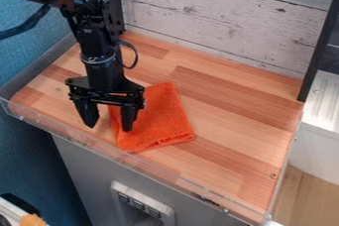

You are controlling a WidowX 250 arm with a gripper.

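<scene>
Across the wood-patterned worktop (245,131), I have the gripper (108,125) spread wide, holding nothing, at one edge of the orange cloth (161,121); I'd centre both fingers over fabric before any pinch. The cloth lies near the clear front guard (179,180), fuzzy, loosely folded, slightly rumpled

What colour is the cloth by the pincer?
The cloth is bright orange, showing best in the camera view.

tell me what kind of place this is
Probably a robot lab or test setup: a black robot arm hangs over a small wood-look counter, with an orange cloth on it and a plank panel behind.
</scene>
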